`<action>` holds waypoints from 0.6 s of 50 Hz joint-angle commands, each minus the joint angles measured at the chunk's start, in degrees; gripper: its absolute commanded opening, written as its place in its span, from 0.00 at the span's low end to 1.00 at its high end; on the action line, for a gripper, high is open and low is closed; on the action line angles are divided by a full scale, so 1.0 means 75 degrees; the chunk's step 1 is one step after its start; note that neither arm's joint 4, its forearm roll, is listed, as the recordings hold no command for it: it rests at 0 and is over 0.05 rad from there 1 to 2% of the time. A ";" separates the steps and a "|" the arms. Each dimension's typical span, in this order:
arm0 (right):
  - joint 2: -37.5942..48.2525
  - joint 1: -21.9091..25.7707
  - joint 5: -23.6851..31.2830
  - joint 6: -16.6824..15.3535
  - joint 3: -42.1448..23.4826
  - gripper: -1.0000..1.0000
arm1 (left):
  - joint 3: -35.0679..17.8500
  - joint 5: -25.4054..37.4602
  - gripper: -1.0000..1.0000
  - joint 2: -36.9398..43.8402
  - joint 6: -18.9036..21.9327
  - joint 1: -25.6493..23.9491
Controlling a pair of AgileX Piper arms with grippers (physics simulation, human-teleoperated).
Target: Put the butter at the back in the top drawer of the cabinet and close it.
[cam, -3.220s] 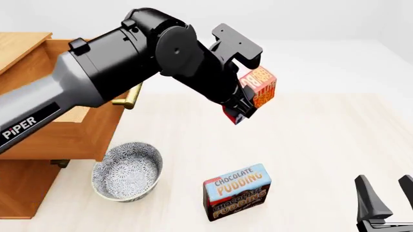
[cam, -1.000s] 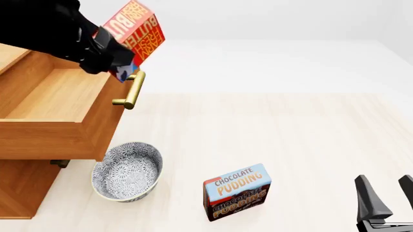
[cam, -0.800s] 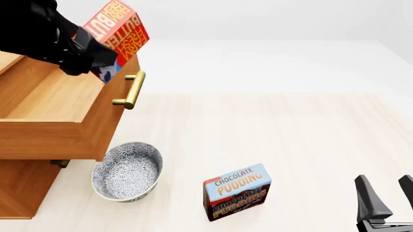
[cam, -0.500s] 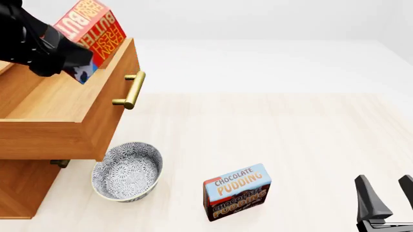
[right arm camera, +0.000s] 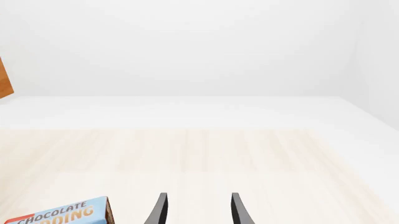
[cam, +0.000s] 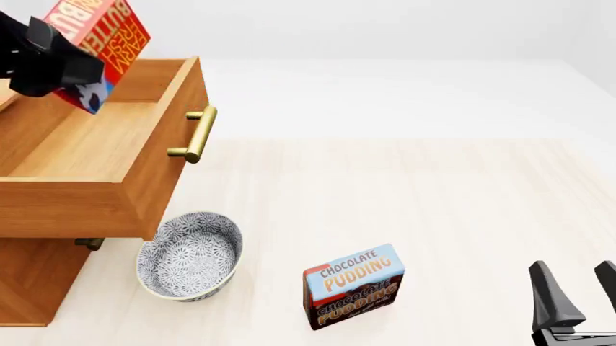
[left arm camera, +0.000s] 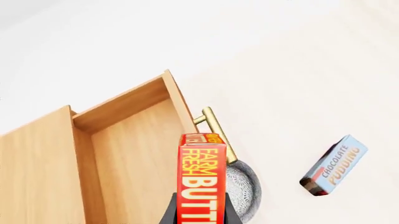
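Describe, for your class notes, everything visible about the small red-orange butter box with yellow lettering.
The small red-orange rectangular butter box, apparently cardboard, carries yellow "FARM FRESH BUTTER" lettering and a blue-and-white patch at its lower corner. It hangs tilted in the air, clamped near one end by the left gripper, whose dark fingers press its two broad faces. It sits above the open top drawer's light wood interior, touching neither the drawer floor nor its walls. Nothing else touches it.

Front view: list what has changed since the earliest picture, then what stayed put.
The left gripper carried the butter from mid-table leftward to above the open top drawer, gripping it throughout. Unchanged: drawer pulled out, bowl, chocolate pudding box, and the open right gripper in its corner.
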 commanded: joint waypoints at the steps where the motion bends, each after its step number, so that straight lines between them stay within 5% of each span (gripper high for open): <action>1: 0.0000 0.0000 0.0000 0.0000 0.0000 1.00 | -0.0324 -0.0002 0.00 0.0306 -0.0208 0.0362; 30: 0.0000 0.0000 0.0000 0.0000 0.0000 1.00 | -0.0224 -0.0023 0.00 0.0751 -0.0436 0.1352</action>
